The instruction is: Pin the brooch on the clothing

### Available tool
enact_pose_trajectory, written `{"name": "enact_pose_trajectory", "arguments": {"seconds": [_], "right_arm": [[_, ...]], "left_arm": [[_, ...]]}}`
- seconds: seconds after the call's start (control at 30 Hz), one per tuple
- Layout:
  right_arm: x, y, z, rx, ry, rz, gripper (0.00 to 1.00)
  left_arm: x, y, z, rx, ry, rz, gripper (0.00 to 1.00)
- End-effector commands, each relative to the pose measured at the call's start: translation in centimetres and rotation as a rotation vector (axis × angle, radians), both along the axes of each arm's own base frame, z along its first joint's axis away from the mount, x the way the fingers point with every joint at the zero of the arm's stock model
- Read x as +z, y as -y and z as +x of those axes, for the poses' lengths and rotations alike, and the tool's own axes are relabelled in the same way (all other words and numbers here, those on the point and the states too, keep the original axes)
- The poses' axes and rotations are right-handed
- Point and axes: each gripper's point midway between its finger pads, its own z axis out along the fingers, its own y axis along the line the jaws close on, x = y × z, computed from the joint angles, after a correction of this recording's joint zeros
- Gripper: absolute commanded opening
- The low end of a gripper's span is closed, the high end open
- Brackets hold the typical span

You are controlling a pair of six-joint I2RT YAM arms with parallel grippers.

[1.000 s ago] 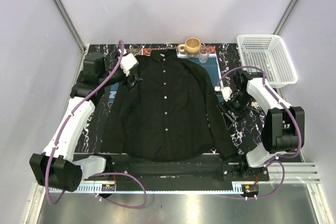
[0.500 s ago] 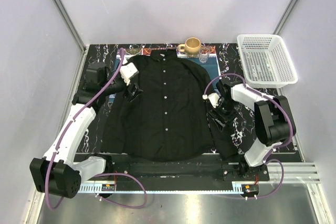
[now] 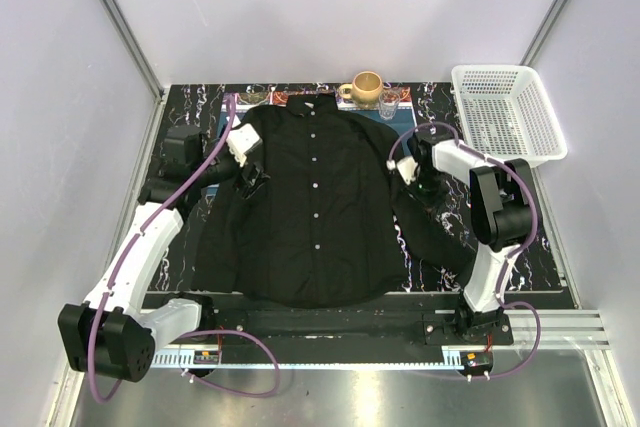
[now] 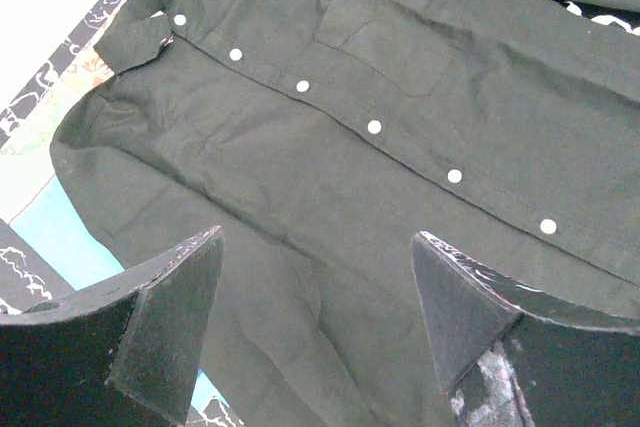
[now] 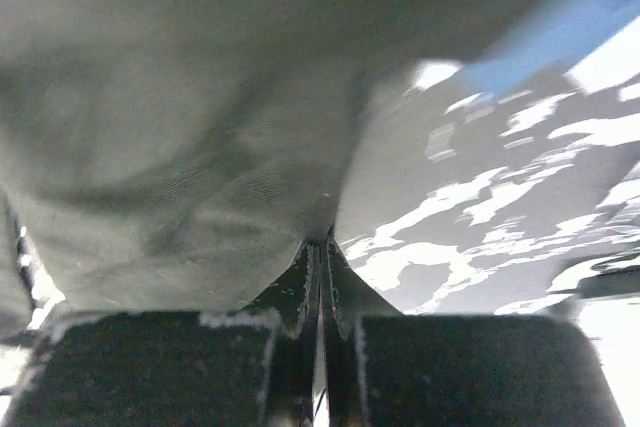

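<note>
At the table's (image 3: 440, 107) near edge sit both arm bases. Just beyond them, you see the black shirt (image 3: 320, 207) spread flat, front up, its hem nearest you and its collar at the far side.

Your left fingers (image 4: 165, 317) stand wide apart with nothing between them. They hover above the shirt by its left shoulder, and the left wrist view shows the row of white buttons (image 4: 374, 127) and a chest pocket (image 4: 400, 27) beyond them.

Your right fingers (image 5: 180, 377) are pressed together at the shirt's right sleeve, about halfway down. The cloth's edge meets their tips, but you cannot tell whether any cloth is pinched between them.

You cannot make out the brooch in any view.

Farther back, a blue mat (image 3: 405, 127) shows from under the shirt. Along the far edge stand a tan mug (image 3: 366, 87) and a clear glass (image 3: 388, 102) just beside it, with a white basket (image 3: 505, 112) at the far right corner.
</note>
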Motion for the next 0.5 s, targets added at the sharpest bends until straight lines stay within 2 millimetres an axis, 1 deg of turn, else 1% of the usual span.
{"name": "enact_pose_trajectory", "arguments": {"seconds": [0.0,0.03,0.07,0.13,0.17,0.2,0.23,0.27,0.33,0.37,0.4,0.47], "right_arm": [[3.0,0.6,9.7,-0.009,0.295,-0.031,0.0],[3.5,0.7,10.2,-0.004,0.31,-0.038,0.0],[4.6,0.7,10.7,-0.004,0.327,-0.039,0.0],[5.3,0.6,10.2,-0.005,0.312,-0.024,0.18],[6.0,0.8,9.1,-0.014,0.288,-0.013,0.31],[6.3,0.2,8.5,-0.021,0.271,0.032,0.44],[6.3,0.3,7.5,-0.03,0.248,0.046,0.63],[7.2,0.2,6.8,-0.033,0.25,0.066,0.68],[7.4,0.8,5.6,-0.041,0.232,0.095,0.75],[8.0,1.1,5.4,-0.047,0.243,0.106,0.76],[8.1,1.9,5.2,-0.065,0.234,0.118,0.76],[8.1,2.4,4.4,-0.058,0.202,0.145,0.78]], "left_arm": [[1.9,-0.8,0.9,0.043,0.073,-0.019,0.8],[1.9,-0.9,0.9,0.048,0.072,-0.018,0.81],[2.0,-1.0,0.9,0.049,0.075,-0.019,0.8],[2.0,-1.0,0.9,0.052,0.074,-0.022,0.8],[2.1,-1.0,0.8,0.048,0.075,-0.024,0.8],[2.1,-1.0,0.7,0.047,0.076,-0.023,0.8],[2.1,-1.0,0.6,0.048,0.078,-0.025,0.8],[1.9,-1.0,0.5,0.044,0.072,-0.026,0.8],[2.1,-0.9,0.2,0.038,0.074,-0.032,0.81],[2.0,-0.9,0.1,0.035,0.071,-0.032,0.8],[1.9,-0.8,0.0,0.031,0.071,-0.034,0.81],[1.8,-0.8,-0.1,0.03,0.067,-0.035,0.81]]}}
